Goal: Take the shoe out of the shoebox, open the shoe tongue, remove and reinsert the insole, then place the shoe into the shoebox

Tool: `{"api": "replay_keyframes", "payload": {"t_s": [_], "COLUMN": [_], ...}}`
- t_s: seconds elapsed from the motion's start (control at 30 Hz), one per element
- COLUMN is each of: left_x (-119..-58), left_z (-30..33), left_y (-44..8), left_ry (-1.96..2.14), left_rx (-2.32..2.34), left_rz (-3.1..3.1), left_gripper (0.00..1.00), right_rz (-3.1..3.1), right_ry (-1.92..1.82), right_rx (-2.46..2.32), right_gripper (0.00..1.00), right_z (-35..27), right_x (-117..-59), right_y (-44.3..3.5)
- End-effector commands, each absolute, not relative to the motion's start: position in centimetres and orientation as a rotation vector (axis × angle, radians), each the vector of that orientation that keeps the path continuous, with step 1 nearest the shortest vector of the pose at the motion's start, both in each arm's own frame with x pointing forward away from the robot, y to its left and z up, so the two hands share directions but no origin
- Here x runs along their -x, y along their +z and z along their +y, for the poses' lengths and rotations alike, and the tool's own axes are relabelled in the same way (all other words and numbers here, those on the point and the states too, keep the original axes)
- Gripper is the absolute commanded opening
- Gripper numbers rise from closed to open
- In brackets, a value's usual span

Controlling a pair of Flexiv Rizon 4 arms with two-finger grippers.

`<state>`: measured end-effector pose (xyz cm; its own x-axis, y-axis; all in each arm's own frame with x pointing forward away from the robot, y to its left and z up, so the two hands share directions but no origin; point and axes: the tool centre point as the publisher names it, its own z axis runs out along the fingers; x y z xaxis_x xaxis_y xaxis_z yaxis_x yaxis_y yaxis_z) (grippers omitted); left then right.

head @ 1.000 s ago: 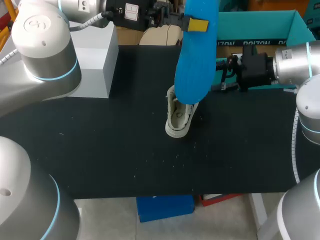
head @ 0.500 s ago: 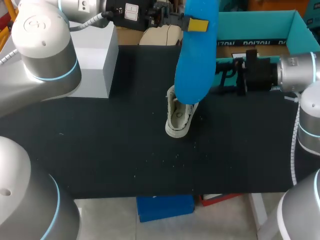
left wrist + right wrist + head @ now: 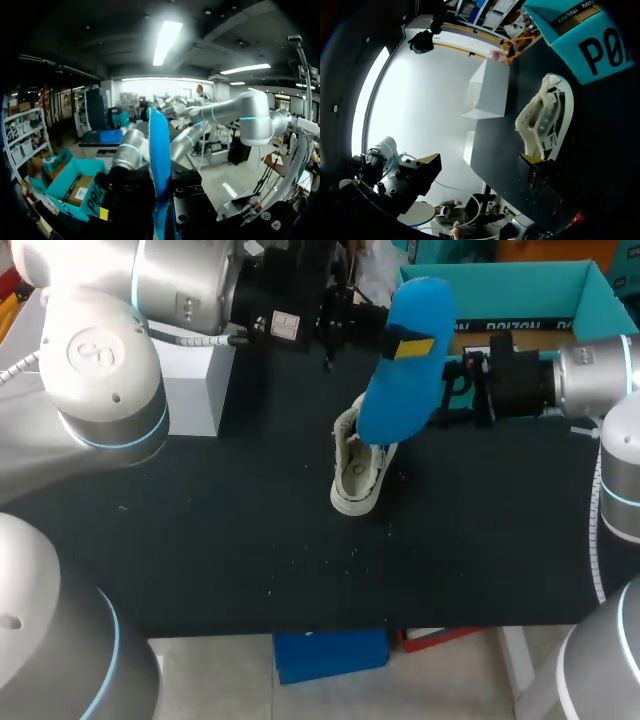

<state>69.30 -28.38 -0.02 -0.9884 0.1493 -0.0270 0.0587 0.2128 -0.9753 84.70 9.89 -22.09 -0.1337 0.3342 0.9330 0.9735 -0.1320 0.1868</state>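
Black table mat [image 3: 200, 540], head view, near to far:

- shoe [image 3: 356, 475] sits about mid-table, opening up, rounded end toward 6 o'clock. Nothing is holding it.
- blue insole [image 3: 395, 400] is out of the shoe and hangs at its 12–1 o'clock, tilted, lower end over the shoe's far end. Can't tell whether it touches.
- left gripper [image 3: 395, 338] comes in from 10 o'clock and is clamped on the insole's upper part. Left wrist view shows the insole edge-on between its fingers.
- right gripper [image 3: 479, 162] is at the shoe's 2 o'clock with fingers spread wide and nothing between them. Its wrist view shows the shoe just ahead.
- white box [image 3: 190, 380] at 10 o'clock.
- teal shoebox [image 3: 520, 280] in the far corner at 1 o'clock, open side up.

Read: removal is done, reinsertion is next.

To do it well:
- The right arm should pin the shoe first, or it is likely to skate on the mat.
- Line up the insole's long axis with the shoe before lowering.
- Feed the leading end in shallow, under the tongue, and slide it forward.
- Seat the trailing end last.
- Release only once the insole lies flat. A folded edge means redoing the step.
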Motion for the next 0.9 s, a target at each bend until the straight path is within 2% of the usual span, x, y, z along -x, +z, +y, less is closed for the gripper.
{"api": "replay_keyframes", "payload": {"t_s": [0.03, 0.53, 0.67, 0.9], "left_x": [-68.3, -68.3, -66.4, -63.6], "left_z": [-28.2, -28.2, -28.0, -28.0], "left_y": [-0.4, -0.4, -0.3, -2.9], "left_ry": [1.956, 1.956, 2.16, 2.329], "left_rx": [0.154, 0.154, 0.37, 0.658], "left_rz": [-2.415, -2.415, -2.511, -2.51], "left_gripper": [0.0, 0.0, 0.0, 0.0], "right_rz": [-1.497, -1.497, -1.497, -1.497], "right_ry": [-1.285, -1.285, -1.285, -1.285], "right_rx": [1.499, 1.499, 1.499, 1.499], "right_gripper": [1.0, 1.0, 1.0, 1.0], "right_z": [10.1, 10.1, 10.1, 10.1], "right_x": [-84.7, -84.7, -84.7, -84.7], "right_y": [-22.2, -22.2, -22.2, -22.2]}}
